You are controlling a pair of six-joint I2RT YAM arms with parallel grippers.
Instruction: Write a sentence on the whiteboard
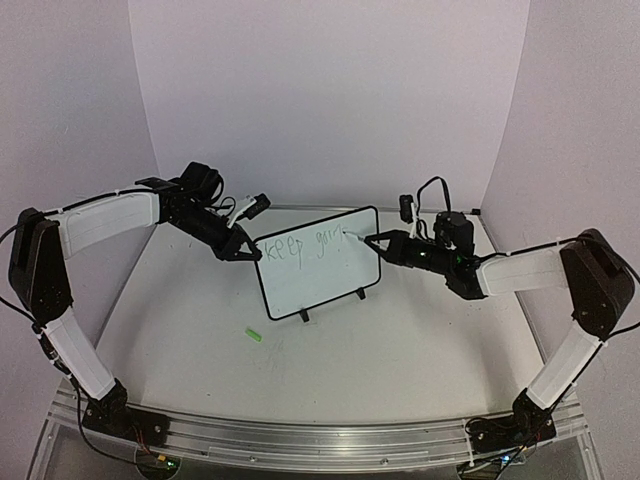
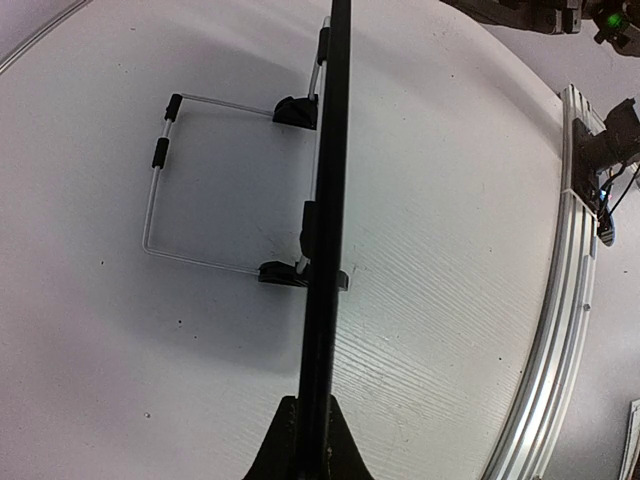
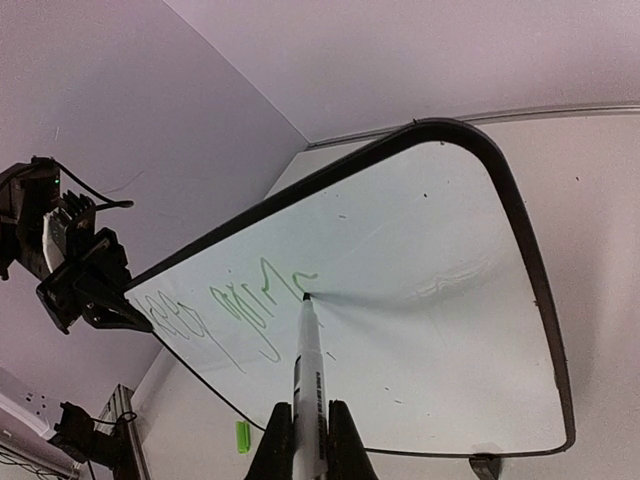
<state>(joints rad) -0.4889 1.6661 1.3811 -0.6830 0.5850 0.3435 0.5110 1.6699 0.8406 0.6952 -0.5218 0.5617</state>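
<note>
The whiteboard (image 1: 322,268) stands tilted on its feet mid-table. Green handwriting (image 1: 305,246) reading about "keep goin" runs in one line along its top; it also shows in the right wrist view (image 3: 232,312). My left gripper (image 1: 247,252) is shut on the board's upper left edge; in the left wrist view the frame (image 2: 327,200) runs edge-on between the jaws (image 2: 312,405). My right gripper (image 1: 378,243) is shut on a white marker (image 3: 308,365) held between the jaws (image 3: 311,412). The marker's tip touches the board at the end of the writing.
A small green marker cap (image 1: 253,335) lies on the table in front of the board's left side, also seen in the right wrist view (image 3: 241,436). A wire stand (image 2: 160,190) props the board from behind. White walls enclose the back and sides.
</note>
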